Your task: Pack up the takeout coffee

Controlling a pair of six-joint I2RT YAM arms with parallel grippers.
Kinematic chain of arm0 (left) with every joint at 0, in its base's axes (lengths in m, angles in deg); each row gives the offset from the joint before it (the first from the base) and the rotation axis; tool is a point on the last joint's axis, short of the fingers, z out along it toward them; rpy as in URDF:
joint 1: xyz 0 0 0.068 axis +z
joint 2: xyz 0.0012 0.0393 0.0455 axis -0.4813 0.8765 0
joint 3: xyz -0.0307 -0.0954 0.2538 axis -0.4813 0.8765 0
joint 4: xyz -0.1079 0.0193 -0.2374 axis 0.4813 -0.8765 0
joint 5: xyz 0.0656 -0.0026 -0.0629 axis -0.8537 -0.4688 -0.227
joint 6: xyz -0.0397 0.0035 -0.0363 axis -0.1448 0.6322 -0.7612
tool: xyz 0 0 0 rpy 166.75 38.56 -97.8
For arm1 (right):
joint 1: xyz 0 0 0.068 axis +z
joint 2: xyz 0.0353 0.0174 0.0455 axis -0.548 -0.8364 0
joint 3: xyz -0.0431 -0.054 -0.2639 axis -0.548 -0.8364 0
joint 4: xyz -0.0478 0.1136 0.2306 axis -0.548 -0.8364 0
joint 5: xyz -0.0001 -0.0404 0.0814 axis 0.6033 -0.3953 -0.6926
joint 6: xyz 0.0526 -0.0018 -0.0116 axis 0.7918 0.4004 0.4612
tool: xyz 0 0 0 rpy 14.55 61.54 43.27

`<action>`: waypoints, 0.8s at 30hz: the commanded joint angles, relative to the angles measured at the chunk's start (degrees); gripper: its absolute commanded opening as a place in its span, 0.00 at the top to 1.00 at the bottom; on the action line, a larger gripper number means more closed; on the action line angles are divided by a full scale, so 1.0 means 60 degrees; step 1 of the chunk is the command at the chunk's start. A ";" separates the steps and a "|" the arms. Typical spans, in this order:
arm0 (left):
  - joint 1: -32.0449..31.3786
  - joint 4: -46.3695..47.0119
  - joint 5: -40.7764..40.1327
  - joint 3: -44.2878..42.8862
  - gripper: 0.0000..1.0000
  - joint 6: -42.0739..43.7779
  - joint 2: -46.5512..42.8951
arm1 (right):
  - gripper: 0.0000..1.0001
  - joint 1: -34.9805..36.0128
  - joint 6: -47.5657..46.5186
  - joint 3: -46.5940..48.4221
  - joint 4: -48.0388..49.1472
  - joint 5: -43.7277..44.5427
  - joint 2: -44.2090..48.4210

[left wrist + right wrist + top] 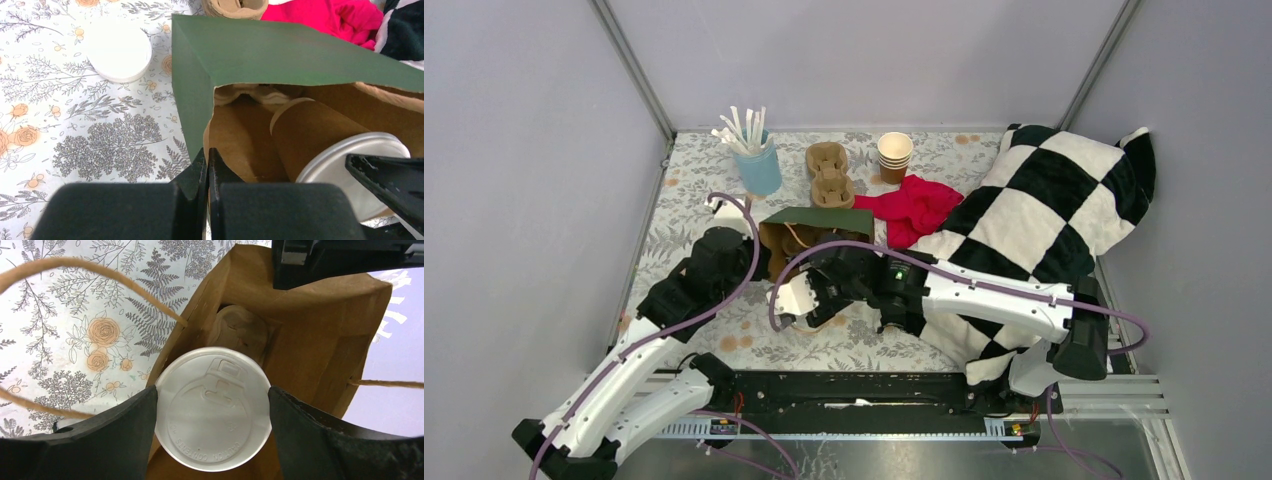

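Right gripper (213, 407) spread wide, clamping the takeout coffee (320, 135), which sits half inside the paper bag (280, 55) mouth. Left gripper (208, 165) pinched shut on the bag lip. I'd push straight toward 12 o'clock, slowly, and release late.

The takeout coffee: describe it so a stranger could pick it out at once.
Find the green paper bag lying open mid-table. At its mouth, the right gripper clamps the takeout coffee, a brown paper cup on its side. Unlike the lidless cup stack at the back or the loose white lid beside the bag, it has cup and lid together.
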 commanded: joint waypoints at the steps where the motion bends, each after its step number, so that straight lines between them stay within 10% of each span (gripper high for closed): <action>1: -0.0036 0.0289 0.0211 0.0284 1.00 0.0003 -0.0411 | 0.38 -0.0020 -0.0182 -0.0024 0.0603 0.0319 -0.0216; 24: -0.0036 -0.0490 0.1451 -0.0380 1.00 0.0125 -0.0520 | 0.39 -0.1107 -0.0290 0.1936 -0.0962 -0.1598 -0.0670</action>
